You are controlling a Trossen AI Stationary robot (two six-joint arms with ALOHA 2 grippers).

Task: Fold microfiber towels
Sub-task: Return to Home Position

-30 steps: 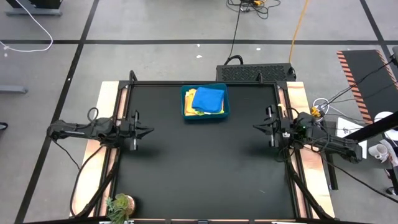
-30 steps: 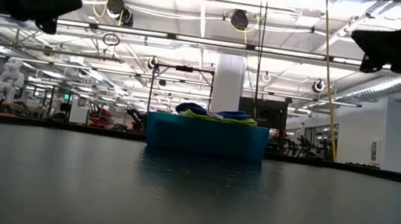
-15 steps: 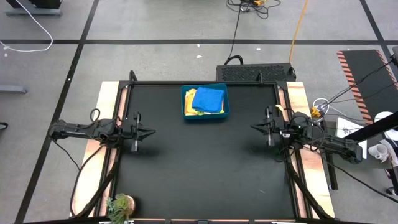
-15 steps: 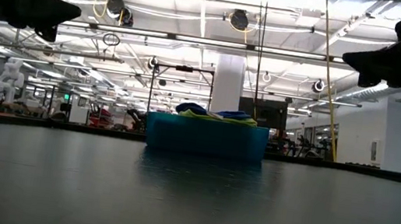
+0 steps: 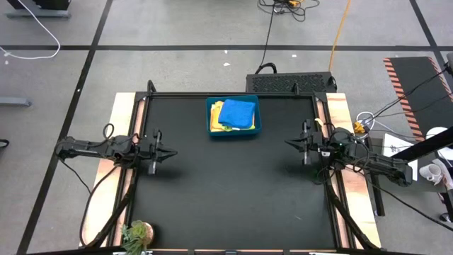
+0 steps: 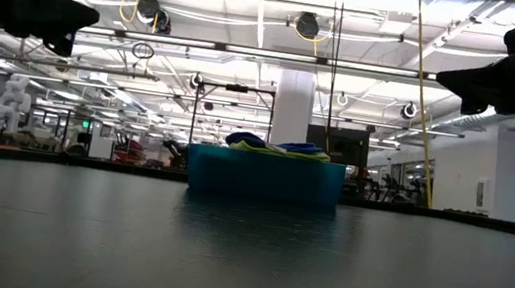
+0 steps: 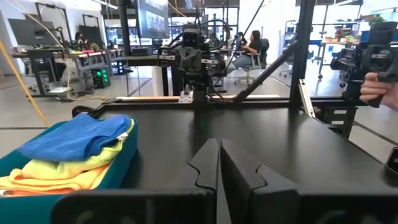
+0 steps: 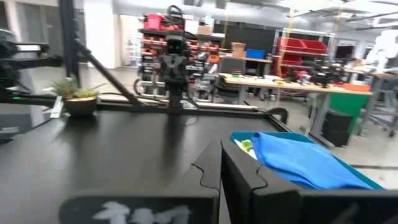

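Note:
The microfiber towels lie folded in a stack inside a teal bin [image 5: 233, 131] at the table's far middle: a bright blue one [image 5: 236, 112] on top, with yellow [image 7: 59, 174] and lime green [image 8: 247, 146] ones under it. My left gripper [image 5: 172, 151] hovers shut above the table's left side, pointing level toward the right. My right gripper [image 5: 289, 144] hovers shut above the right side, pointing level toward the left. Both are clear of the bin and hold nothing.
A small potted plant [image 5: 136, 235] stands at the table's near left corner. The black tabletop [image 5: 233, 191] lies bare between the arms and the near edge. A person's hand [image 7: 379, 90] shows beyond the table's right side in the left wrist view.
Both grippers have sunk slightly and levelled out above the table, and the right one has shifted a little toward the table's left; both have stayed shut. The towels and bin have not moved.

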